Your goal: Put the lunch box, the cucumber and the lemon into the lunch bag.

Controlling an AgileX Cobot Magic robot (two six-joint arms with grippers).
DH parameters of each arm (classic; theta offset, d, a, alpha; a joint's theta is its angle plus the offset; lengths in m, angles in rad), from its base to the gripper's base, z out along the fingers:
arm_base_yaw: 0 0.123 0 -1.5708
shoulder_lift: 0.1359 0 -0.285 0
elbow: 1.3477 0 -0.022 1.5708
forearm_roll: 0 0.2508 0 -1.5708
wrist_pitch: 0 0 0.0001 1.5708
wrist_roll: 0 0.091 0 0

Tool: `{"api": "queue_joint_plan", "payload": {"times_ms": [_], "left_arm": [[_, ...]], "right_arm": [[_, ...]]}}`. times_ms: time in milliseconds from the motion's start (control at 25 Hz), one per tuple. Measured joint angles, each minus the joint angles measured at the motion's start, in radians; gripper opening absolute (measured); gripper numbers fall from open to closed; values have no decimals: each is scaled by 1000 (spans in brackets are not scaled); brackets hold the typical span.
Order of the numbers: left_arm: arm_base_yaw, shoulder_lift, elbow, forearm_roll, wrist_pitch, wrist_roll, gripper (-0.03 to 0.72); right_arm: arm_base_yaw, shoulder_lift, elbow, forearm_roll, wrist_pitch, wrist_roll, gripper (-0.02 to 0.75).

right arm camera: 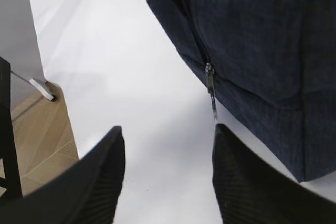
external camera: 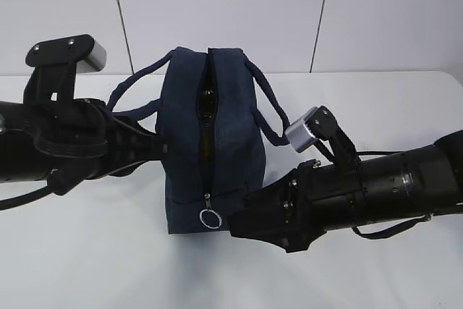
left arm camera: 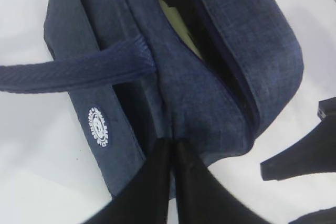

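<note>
The navy lunch bag point(external camera: 217, 135) stands upright mid-table with its top zipper open along most of its length. Its silver ring pull point(external camera: 210, 218) hangs at the near end. My left gripper point(external camera: 160, 147) is against the bag's left side; in the left wrist view it point(left arm camera: 170, 148) is shut on a fold of the bag point(left arm camera: 210, 114) near the white emblem point(left arm camera: 98, 126). A pale green surface point(left arm camera: 178, 22), likely the lunch box lid, shows inside the opening. My right gripper point(right arm camera: 167, 135) is open and empty beside the zipper pull point(right arm camera: 211, 85). The cucumber and lemon are hidden.
The white table point(external camera: 87, 265) carries only the bag. Its edge point(right arm camera: 58, 108) and the wooden floor point(right arm camera: 42, 140) show at the left of the right wrist view. The bag's loop handles point(external camera: 269, 106) hang to both sides. The right arm point(external camera: 362, 189) lies along the table's right.
</note>
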Motion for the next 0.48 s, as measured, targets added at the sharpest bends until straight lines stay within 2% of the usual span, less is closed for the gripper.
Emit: {"api": "queue_joint_plan", "payload": {"times_ms": [120, 320, 480], "left_arm": [[0, 0, 0, -2, 9, 0, -7], [0, 0, 0, -13, 13, 0, -7], [0, 0, 0, -21, 15, 0, -7]], "right_arm": [[0, 23, -23, 0, 3, -32, 389], [0, 68, -74, 3, -1, -212, 389], [0, 92, -87, 4, -20, -257, 389]]}}
